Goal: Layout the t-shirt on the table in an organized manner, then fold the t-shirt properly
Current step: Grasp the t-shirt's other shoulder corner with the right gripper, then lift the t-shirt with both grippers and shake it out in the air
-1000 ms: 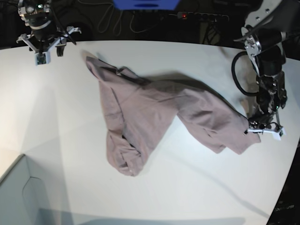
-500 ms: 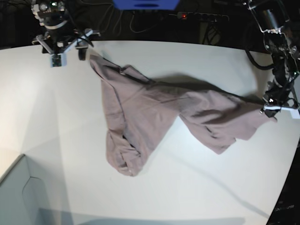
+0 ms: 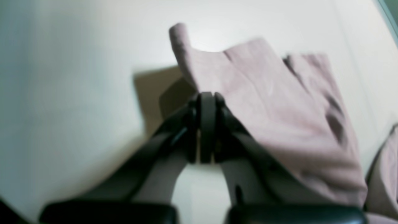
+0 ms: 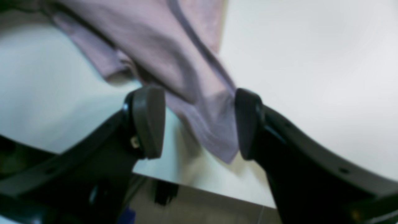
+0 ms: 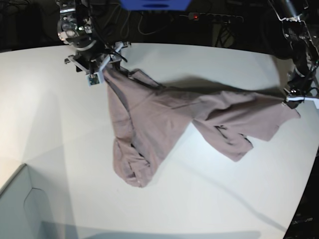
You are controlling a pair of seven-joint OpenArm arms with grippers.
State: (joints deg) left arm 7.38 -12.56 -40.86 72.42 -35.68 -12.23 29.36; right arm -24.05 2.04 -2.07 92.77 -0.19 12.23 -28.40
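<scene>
Bare table [image 5: 199, 199] lay open in front and left of the shirt [image 5: 164, 119], grey box corner [image 5: 20, 209] blocked front-left, cables [image 5: 124, 22] cluttered the back.

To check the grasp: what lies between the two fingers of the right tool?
In the right wrist view, a corner of the dusty mauve cotton t-shirt hangs between the open right tool fingers.

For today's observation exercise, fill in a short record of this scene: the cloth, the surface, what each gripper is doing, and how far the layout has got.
cloth: t-shirt, mauve, bunched and twisted
surface: white table
left gripper: shut on a t-shirt edge, lifting it off the table
right gripper: open, a t-shirt corner between its pads
other item: pale grey box corner, near the table's front
layout: not yet flat
</scene>
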